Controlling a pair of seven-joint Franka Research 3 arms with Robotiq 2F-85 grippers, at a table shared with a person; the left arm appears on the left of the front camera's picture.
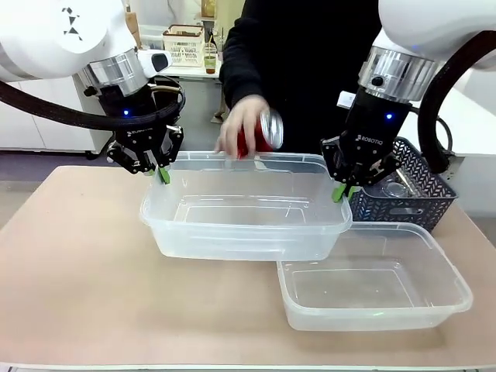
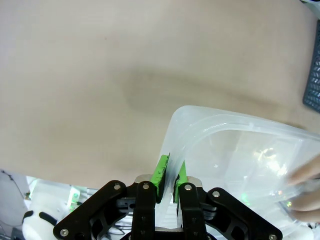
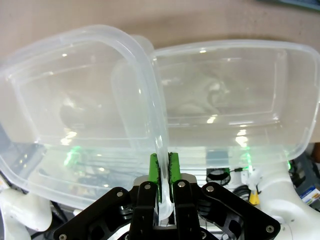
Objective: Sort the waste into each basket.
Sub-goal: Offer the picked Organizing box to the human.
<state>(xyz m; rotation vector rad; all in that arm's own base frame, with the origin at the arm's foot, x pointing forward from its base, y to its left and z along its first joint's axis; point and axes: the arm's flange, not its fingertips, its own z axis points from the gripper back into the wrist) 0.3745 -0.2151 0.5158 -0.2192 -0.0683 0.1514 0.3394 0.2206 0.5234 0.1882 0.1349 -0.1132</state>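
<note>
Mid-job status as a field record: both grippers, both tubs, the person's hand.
left gripper: shut on left rim of upper tub
right gripper: shut on right rim of upper tub
upper tub: empty, right end overlapping lower tub
lower tub: empty, on table, front right
hand: holds red can over upper tub's far rim
mesh basket: behind lower tub

The person's hand is blurred at the far rim of the tub I hold up, covering half of a red and silver can. My right gripper hides the left end of the mesh basket; its contents are unclear.
</note>
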